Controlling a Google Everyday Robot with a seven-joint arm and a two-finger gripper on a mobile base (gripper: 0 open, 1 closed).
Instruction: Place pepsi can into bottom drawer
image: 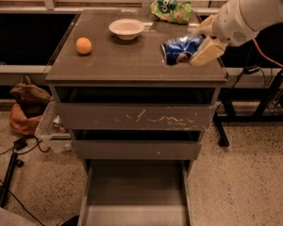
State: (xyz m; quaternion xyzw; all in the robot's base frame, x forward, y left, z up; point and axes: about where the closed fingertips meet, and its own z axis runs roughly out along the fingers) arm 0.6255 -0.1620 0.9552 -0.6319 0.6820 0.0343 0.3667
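Observation:
The blue pepsi can (178,50) lies sideways in my gripper (201,46), lifted just above the right part of the cabinet top (122,62). The cream fingers (206,52) are shut on the can's right end. My white arm comes in from the upper right. The bottom drawer (135,196) is pulled open below, a wide shallow tray with a bare flat floor. It is well below and to the left of the can.
An orange (83,45) and a white bowl (126,28) sit on the cabinet top, a green chip bag (170,9) at its back. The scratched upper drawer (134,116) and middle drawer (137,149) are shut. Cables and a bag (26,105) lie on the floor left.

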